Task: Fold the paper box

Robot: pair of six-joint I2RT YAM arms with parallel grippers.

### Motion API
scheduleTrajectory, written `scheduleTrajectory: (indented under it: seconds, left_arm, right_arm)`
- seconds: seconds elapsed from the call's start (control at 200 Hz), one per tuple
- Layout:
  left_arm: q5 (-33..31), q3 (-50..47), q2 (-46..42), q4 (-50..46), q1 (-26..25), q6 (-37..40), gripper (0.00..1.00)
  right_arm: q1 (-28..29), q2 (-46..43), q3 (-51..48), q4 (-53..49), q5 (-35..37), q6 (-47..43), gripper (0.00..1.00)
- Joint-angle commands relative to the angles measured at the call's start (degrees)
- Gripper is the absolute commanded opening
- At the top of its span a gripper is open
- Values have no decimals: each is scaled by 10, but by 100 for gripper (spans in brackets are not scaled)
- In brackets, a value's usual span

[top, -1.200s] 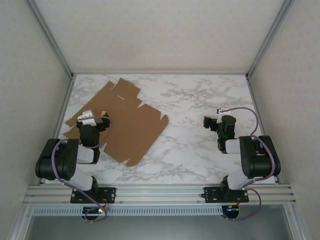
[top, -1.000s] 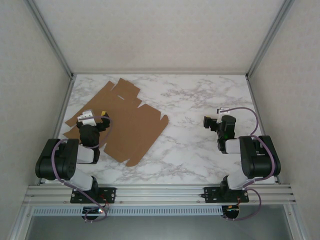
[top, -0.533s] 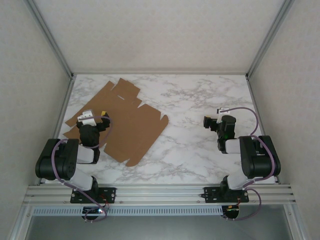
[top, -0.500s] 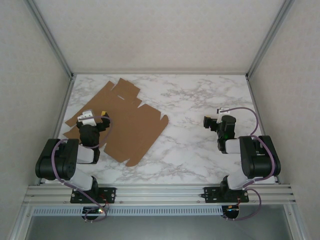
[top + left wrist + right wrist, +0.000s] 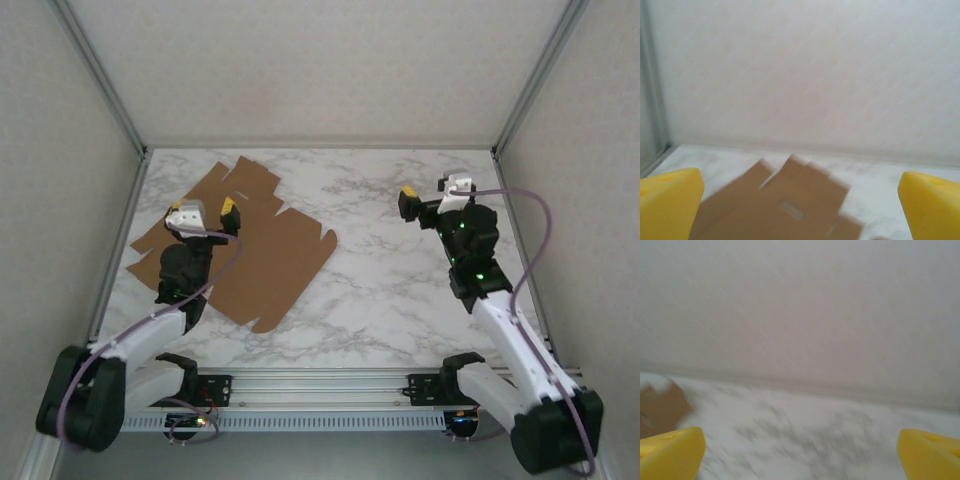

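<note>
Both left pincer [image 5: 206,212] and right pincer [image 5: 432,192] gape empty; overhead shows the paper box [image 5: 270,255] whole, left wrist its flaps.

I am seeing soft, even light flattening shadows across the counter [image 5: 400,300]; both wrist views are smearing, the paper box [image 5: 800,192] blurring at its edges.

Around my white-and-grey marbled worktop [image 5: 400,290] stand plain pale textured walls [image 5: 320,70], with grey metal posts [image 5: 100,75] at its far corners.
</note>
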Motion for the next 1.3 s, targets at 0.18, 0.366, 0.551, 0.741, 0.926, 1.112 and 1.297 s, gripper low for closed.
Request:
scheduleTrajectory:
  seconds: [0.18, 0.366, 0.551, 0.741, 0.926, 1.112, 1.297]
  left_arm:
    - [-215, 352, 26, -569, -157, -171, 99]
    - [-104, 358, 105, -597, -97, -289, 100]
    - [46, 368, 245, -519, -98, -305, 100]
    - [82, 427, 408, -482, -86, -315, 93]
    - [117, 490, 511, -502, -96, -306, 71]
    - [145, 538, 581, -515, -102, -296, 42]
    - [161, 567, 624, -526, -106, -295, 12]
  right_arm:
    - [81, 36, 357, -558, 131, 254, 99]
    - [75, -8, 281, -486, -20, 279, 99]
    - [74, -16, 179, -440, -89, 313, 94]
    - [74, -3, 141, -459, -106, 306, 78]
    - [74, -48, 125, -494, -10, 271, 45]
    - [74, -40, 152, -549, 7, 270, 21]
    - [75, -43, 149, -549, -4, 269, 18]
